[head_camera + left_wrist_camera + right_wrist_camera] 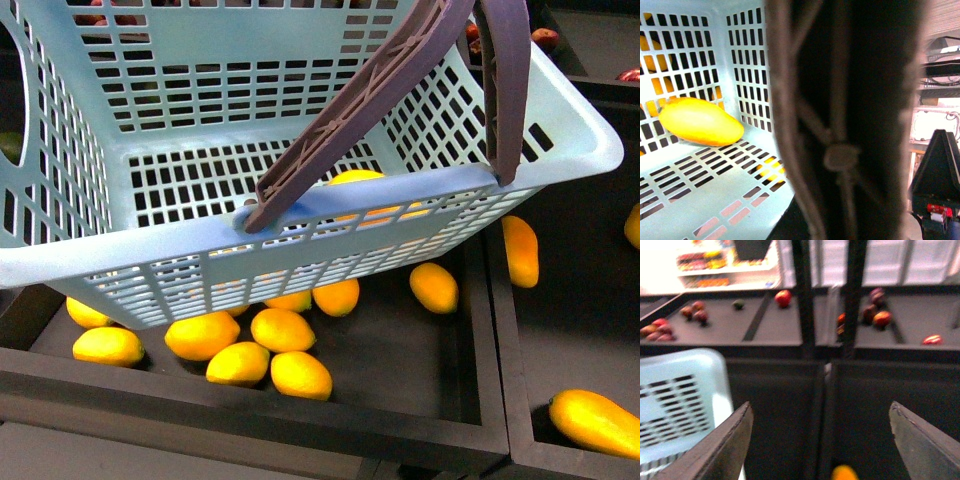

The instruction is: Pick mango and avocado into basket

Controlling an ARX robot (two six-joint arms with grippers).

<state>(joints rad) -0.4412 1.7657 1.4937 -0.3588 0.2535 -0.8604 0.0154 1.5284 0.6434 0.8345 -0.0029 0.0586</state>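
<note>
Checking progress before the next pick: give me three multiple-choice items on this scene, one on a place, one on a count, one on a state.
1. The mango in the basket lies: A on its rim; B on its floor by a wall; C outside it.
2. Mangoes seen inside the basket: A one; B none; C four.
3. The right gripper is: A shut on a mango; B shut on a handle; C open, empty.
B: the left wrist view shows it on the slotted floor. A: only one lies inside. C: its jaws stand wide apart, holding nothing.
</note>
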